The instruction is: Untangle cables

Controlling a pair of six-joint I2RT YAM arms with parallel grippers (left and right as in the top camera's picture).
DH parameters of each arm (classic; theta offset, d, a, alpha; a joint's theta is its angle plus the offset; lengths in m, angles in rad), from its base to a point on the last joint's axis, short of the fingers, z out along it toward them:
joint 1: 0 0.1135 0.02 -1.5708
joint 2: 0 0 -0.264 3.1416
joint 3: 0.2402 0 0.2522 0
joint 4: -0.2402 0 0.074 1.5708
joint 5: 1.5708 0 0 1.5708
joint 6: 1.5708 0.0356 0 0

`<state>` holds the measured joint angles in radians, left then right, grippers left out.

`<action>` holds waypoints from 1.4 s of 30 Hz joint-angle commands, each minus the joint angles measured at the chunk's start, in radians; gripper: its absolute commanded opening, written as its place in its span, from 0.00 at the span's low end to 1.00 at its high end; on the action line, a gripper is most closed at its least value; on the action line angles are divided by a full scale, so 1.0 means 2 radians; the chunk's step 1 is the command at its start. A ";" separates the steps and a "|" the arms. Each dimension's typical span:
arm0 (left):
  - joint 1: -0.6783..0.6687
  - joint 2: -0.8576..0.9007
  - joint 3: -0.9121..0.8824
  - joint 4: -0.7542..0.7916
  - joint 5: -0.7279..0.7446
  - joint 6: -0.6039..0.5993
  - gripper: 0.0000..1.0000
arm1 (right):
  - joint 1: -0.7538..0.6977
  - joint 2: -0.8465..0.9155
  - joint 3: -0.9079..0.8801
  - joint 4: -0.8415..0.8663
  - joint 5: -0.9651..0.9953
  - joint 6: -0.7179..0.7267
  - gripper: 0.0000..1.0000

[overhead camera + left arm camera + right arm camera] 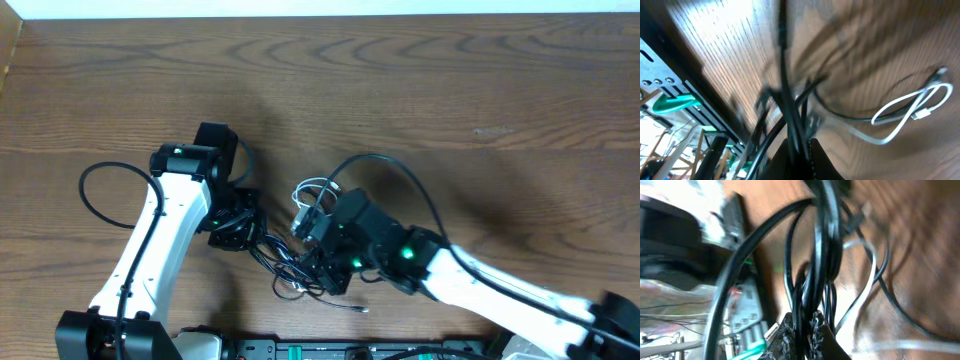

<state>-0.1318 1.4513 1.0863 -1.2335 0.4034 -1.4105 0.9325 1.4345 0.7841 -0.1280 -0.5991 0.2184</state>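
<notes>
On the near half of the wooden table (420, 80), low centre in the overhead view, both arms are converging on one knot. The left arm (160, 230) is reaching in from the left and the right arm (470, 275) from the right. The black cables (268, 250) are lying bunched between them, near the table's front edge. The white cable (312, 190) is looping just behind the right gripper (318, 250), and one end seems to be running into the black mass (both wrist views are blurred, so the crossings are unreadable).

The left gripper (232, 228) is clamping a bundle of black strands; its wrist view is showing them running straight into the closed jaws. The right gripper is pinching several black strands too, its fingers (816, 330) pressed tight on them.

Step in hand, as I judge it: the pull-apart, with each side gripping a share of the knot. The next move is calling for the grippers to draw slowly away from each other, watching whether the white cable is sliding free or tightening.
</notes>
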 commanded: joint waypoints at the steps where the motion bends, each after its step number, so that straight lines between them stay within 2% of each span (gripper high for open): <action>1: 0.001 0.000 -0.001 -0.001 -0.027 -0.014 0.07 | -0.005 -0.076 0.008 -0.001 -0.050 -0.010 0.01; 14: 0.001 0.001 -0.001 0.010 -0.055 -0.034 0.07 | -0.006 -0.259 0.008 -0.126 -0.049 -0.076 0.01; 21: 0.001 0.001 -0.001 0.059 -0.055 -0.036 0.07 | -0.005 -0.300 0.008 -0.223 -0.049 -0.122 0.01; 26: 0.001 0.001 -0.001 0.092 -0.055 -0.036 0.08 | -0.006 -0.307 0.008 -0.249 -0.114 -0.168 0.01; 30: 0.001 0.001 -0.001 0.115 -0.055 -0.031 0.07 | -0.006 -0.305 0.007 -0.261 -0.061 -0.143 0.01; 32: 0.001 0.001 -0.001 0.119 -0.055 0.003 0.08 | -0.006 -0.302 0.007 -0.261 -0.021 -0.116 0.01; 36: 0.001 0.001 -0.001 0.140 -0.054 0.121 0.07 | -0.006 -0.288 0.007 -0.247 0.076 -0.037 0.06; 37: 0.001 0.001 -0.001 0.142 -0.053 0.149 0.08 | -0.006 -0.284 0.007 -0.244 0.103 -0.015 0.10; 39: 0.001 0.001 -0.001 0.144 -0.045 0.212 0.07 | -0.006 -0.273 0.007 -0.236 0.157 0.031 0.26; 42: 0.001 0.001 -0.001 0.155 -0.001 0.310 0.07 | -0.006 -0.246 0.007 -0.216 0.200 0.087 0.37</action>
<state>-0.1326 1.4513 1.0859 -0.9337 0.3275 -1.0782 0.9203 0.9024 0.7856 -0.5800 -0.3744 0.2184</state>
